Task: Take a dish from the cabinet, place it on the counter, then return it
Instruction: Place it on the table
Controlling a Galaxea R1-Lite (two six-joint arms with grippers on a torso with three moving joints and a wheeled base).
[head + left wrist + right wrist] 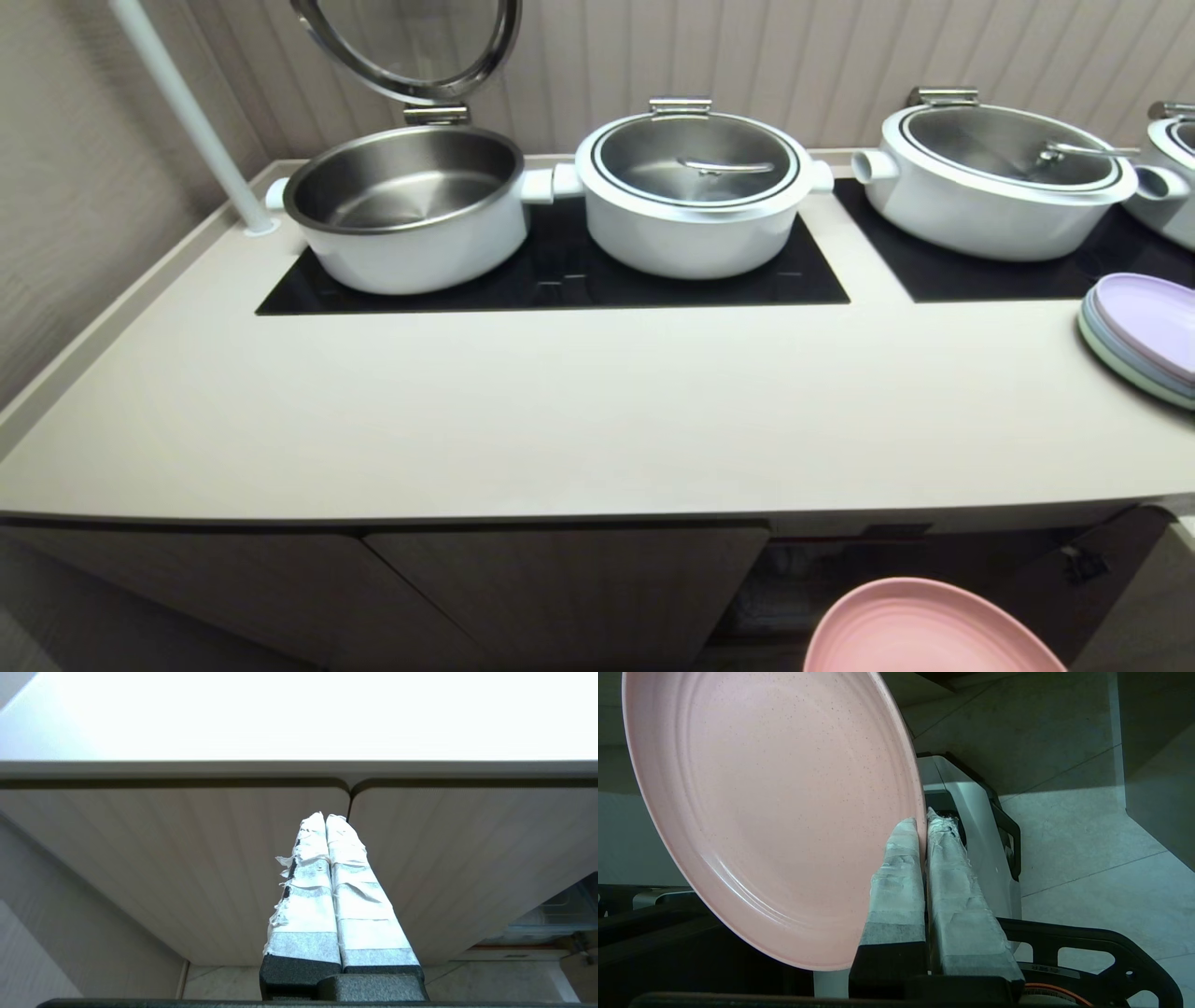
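Cream worktop lies bare in front — the pink dish is pinched at its rim by the right gripper fingers, below worktop level. Lifting and setting down is judged next; left gripper fingers are pressed together, idle.

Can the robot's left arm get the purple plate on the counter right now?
Probably not. The left gripper sits shut, low before the closed cabinet doors, under the counter's edge. The purple plate lies far on the counter's right.
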